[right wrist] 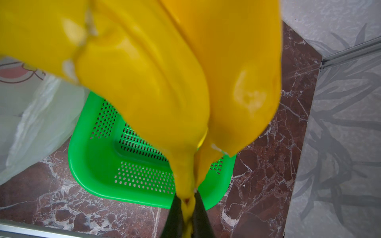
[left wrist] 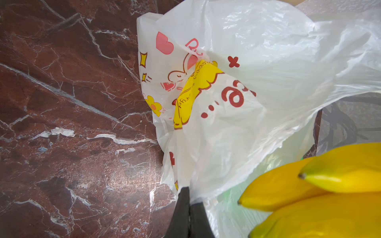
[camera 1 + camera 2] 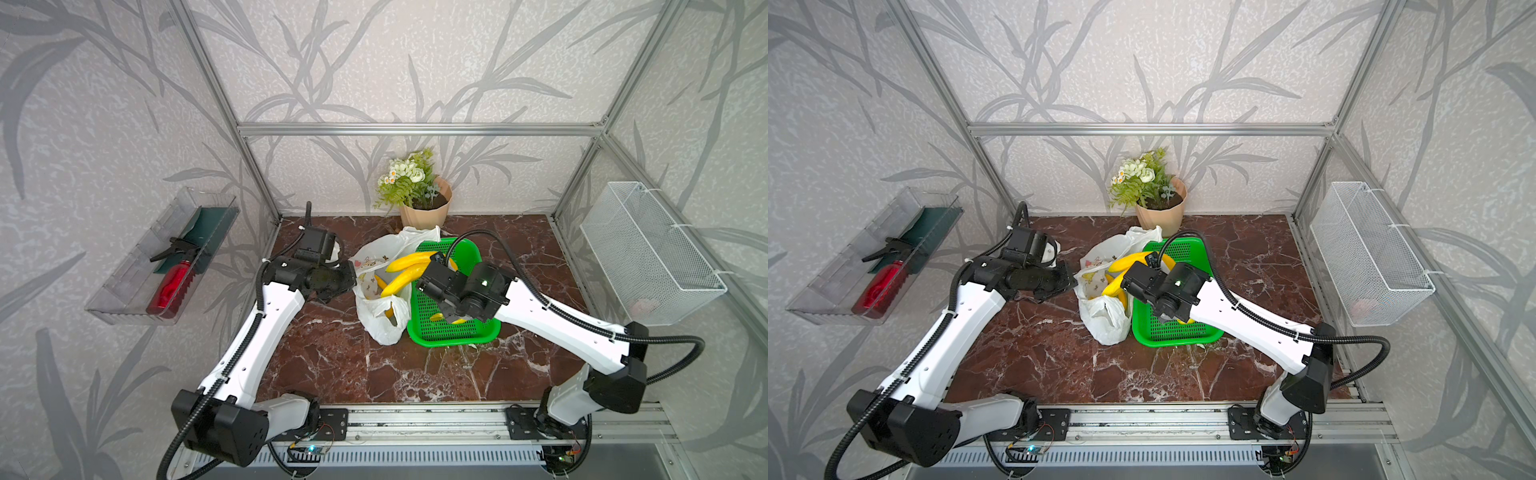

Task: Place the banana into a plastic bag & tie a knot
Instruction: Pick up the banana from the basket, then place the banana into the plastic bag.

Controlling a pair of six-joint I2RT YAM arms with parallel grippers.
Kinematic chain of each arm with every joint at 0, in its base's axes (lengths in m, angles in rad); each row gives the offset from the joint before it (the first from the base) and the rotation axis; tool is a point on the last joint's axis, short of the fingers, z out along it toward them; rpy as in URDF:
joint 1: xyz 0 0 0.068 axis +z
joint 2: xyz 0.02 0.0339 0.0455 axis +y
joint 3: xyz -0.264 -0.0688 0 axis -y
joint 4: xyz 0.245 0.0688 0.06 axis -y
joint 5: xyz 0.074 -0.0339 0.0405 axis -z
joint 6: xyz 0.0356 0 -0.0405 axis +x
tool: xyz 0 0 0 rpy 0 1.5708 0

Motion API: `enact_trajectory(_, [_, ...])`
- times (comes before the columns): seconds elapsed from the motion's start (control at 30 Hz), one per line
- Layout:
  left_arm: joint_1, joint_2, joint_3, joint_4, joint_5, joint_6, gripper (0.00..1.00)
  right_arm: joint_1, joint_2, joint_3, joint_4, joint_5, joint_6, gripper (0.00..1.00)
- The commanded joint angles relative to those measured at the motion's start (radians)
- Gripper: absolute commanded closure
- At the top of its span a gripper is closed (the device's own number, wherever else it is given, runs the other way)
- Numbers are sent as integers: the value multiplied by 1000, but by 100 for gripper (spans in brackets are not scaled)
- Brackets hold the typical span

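**Banana bunch held at the mouth of the bag**

Nearest to you is the dark red marble table [image 3: 332, 365], with both arms reaching over it from the front rail. A little further in, your left gripper [image 2: 188, 208] is clenched on the edge of the plastic bag [image 3: 380, 320]. In the left wrist view the thin white film is pinched between the two dark fingers. The bag stands crumpled on the table with its mouth open upward, and its pink and yellow prints face the left arm.

Your right gripper [image 1: 186, 204] grasps the banana bunch [image 3: 405, 274] by its stem. The right wrist view shows the yellow stem squeezed between the fingers. The bunch hangs in the air, off the table, and its tips reach over the open mouth of the bag. You cannot tell how deep the tips go into the bag.

Under the right wrist, the green basket [image 3: 453, 332] sits on the table and touches the bag on the right arm's side. Behind them, against the back wall, stands a flower pot [image 3: 426, 214], just beside the bag's far end.
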Motion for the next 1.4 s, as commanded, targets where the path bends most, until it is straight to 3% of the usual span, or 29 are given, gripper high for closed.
enact_trajectory(0.0, [-4,-23,12,8,7,-14,100,15,53,77,-84,6,-40,100])
enact_trajectory(0.23, [-8,-20,6,38,37,-25,100,33,215,294,-253,-124,-60,100])
enact_trajectory(0.37, [-16,-37,-11,72,52,-34,100,33,387,581,-478,-202,3,100])
enact_trajectory(0.6, [-61,-85,-81,117,45,-66,100,9,539,843,-502,-509,61,100])
enact_trajectory(0.9, [-63,-108,-85,130,32,-46,100,-8,534,759,-501,-556,51,100])
enact_trajectory(1.13, [-66,-72,-48,142,46,47,100,-8,550,737,-501,-570,-7,100])
enact_trajectory(1.37, [-82,-75,-61,157,53,83,100,-4,580,692,-501,-529,-57,100])
